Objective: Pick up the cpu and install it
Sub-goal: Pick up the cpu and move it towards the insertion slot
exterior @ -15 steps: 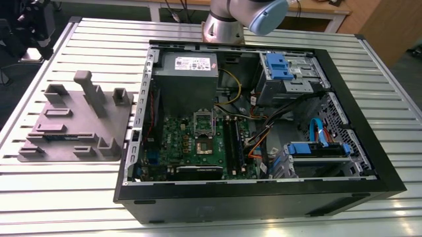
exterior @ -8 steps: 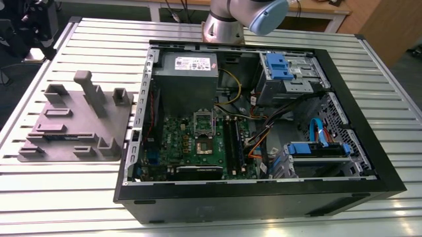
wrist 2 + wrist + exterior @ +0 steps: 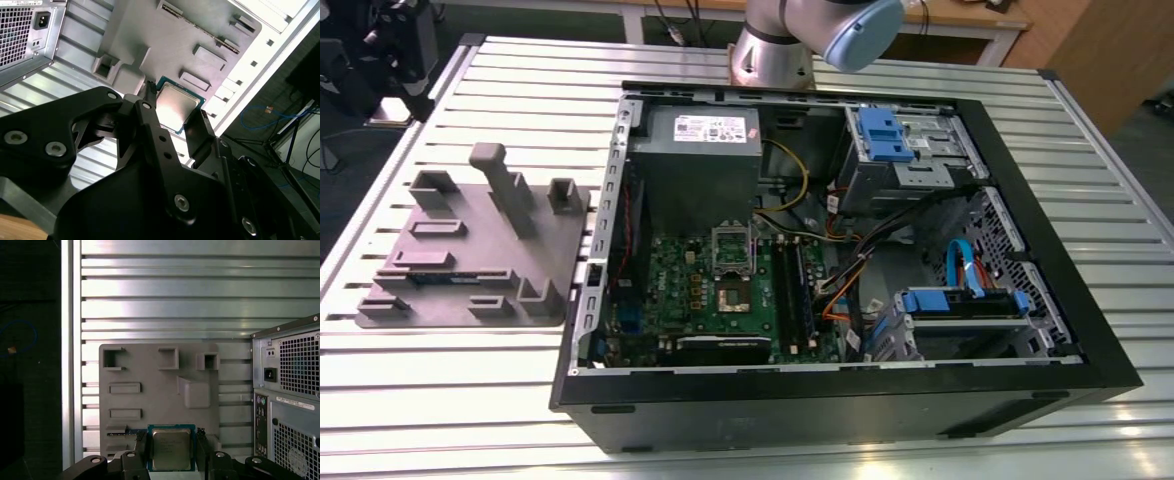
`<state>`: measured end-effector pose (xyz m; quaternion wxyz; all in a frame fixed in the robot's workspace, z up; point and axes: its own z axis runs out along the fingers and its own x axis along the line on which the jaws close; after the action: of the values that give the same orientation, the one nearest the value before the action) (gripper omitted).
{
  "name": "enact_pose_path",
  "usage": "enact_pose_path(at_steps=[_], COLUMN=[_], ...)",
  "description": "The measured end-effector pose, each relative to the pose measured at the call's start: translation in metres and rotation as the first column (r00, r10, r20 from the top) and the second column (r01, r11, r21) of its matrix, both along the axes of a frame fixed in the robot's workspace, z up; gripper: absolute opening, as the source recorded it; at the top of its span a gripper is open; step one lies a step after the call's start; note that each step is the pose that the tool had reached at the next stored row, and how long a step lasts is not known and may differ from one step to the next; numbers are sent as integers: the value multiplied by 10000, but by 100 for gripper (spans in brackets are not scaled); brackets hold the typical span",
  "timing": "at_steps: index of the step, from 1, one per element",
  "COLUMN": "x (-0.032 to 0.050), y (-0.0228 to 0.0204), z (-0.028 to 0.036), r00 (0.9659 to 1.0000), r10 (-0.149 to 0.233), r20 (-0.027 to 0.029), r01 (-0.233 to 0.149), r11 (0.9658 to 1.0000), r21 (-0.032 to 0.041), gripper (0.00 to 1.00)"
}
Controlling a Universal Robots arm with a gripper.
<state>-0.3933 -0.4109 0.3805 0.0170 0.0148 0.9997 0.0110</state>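
Observation:
The cpu (image 3: 171, 448), a small square chip with a shiny silver top and a thin green rim, sits between my gripper's (image 3: 171, 452) two black fingers (image 3: 142, 449). The gripper is shut on its two opposite edges. In the second wrist view the cpu (image 3: 178, 103) hangs in the gripper (image 3: 175, 107) well above the grey fixture plate (image 3: 165, 45). In the exterior view the open computer case (image 3: 1067, 330) shows the green motherboard with its cpu socket (image 3: 735, 292) bare in the middle.
The grey fixture plate (image 3: 467, 250) with raised holders lies on the slatted metal table (image 3: 480, 400), at the exterior view's left of the case. A power-supply box (image 3: 696, 150) and blue drive brackets (image 3: 961, 300) sit inside the case. The arm's base (image 3: 774, 50) stands behind the case.

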Motion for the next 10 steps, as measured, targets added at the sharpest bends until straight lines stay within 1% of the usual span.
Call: enact_pose_path(at_steps=[7, 10], x=[3, 30], y=[0, 0], z=[0, 0], r00=[10000, 10000], r10=[0, 0], r20=[0, 0], r01=[0, 0], r11=[10000, 10000], r21=[0, 0], gripper=[47, 47])
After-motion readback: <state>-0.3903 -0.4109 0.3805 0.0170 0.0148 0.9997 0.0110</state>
